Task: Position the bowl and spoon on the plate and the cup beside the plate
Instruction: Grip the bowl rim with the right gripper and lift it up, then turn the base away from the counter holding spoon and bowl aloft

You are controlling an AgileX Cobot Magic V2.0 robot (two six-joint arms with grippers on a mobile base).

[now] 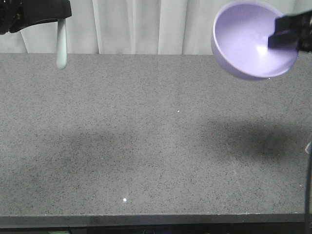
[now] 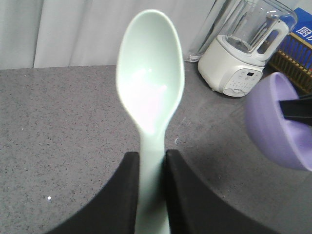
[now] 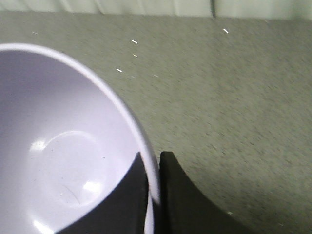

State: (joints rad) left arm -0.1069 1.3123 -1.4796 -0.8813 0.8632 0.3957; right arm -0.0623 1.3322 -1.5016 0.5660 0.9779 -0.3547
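Left gripper [image 2: 152, 163]: fingers pressed against the handle of the spoon [image 2: 151, 87], pinching it. In the front view the spoon is held head-up, raised above the far left of the grey speckled countertop [image 1: 156, 146].
Right gripper [image 3: 154, 168]: fingers clamped across the rim of the bowl [image 3: 58, 146], one inside, one outside. The bowl is held tilted in the air over the counter's far right, its opening towards the front camera.
White blender [image 2: 243, 53]: stands on the counter beyond the bowl.
White curtain [image 1: 141, 24]: behind the counter.
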